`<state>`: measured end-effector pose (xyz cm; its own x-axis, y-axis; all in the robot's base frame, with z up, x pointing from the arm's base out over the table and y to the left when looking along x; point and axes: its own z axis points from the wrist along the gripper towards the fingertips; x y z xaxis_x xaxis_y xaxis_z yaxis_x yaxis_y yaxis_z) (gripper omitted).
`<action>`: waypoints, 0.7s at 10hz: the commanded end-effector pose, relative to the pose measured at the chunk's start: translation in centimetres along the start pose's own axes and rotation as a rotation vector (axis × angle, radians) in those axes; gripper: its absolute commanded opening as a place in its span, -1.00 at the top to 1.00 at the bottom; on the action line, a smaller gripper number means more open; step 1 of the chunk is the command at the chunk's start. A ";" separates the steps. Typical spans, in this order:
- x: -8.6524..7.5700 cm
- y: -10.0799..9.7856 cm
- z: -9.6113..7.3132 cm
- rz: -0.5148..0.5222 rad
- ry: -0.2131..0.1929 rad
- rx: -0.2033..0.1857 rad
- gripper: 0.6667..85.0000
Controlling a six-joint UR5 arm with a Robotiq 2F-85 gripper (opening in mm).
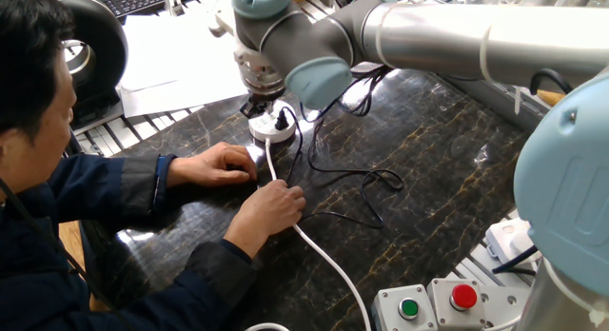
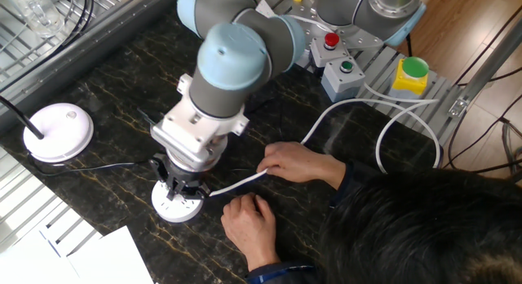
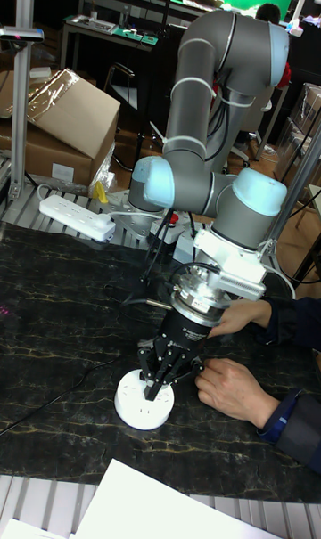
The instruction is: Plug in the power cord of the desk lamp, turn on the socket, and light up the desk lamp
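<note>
Gripper (image 3: pixel 158 380) tilted over the socket (image 3: pixel 143 404), fingertips on its top face; whether the narrowly spaced fingers grip the plug cannot be told. Power cord (image 1: pixel 366 184) loops at the socket's 4 o'clock. Desk lamp (image 2: pixel 57 130) sits well apart at the socket's 10 o'clock.

I count one round white puck-shaped socket (image 2: pixel 178 206), one flat white disc lamp base (image 2: pixel 57 130), one thin black power cord (image 1: pixel 366 184), two human hands (image 2: pixel 298 162) (image 2: pixel 251 221), one rectangular white power strip (image 3: pixel 77 216).
</note>
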<state>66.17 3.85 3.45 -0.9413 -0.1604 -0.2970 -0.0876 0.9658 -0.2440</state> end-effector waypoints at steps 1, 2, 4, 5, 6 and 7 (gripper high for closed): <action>0.0 0.3 0.5 0.007 -0.017 -0.001 0.99; 0.3 0.3 0.5 0.006 -0.016 0.002 0.99; 0.6 0.1 0.5 0.002 -0.018 0.005 0.99; 0.6 0.1 0.7 0.000 -0.019 0.005 0.99; 0.4 0.0 0.9 -0.003 -0.027 0.006 0.99; 0.4 -0.1 1.1 -0.006 -0.031 0.005 0.99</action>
<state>66.01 3.72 2.63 -0.9327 -0.1765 -0.3147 -0.0951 0.9616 -0.2573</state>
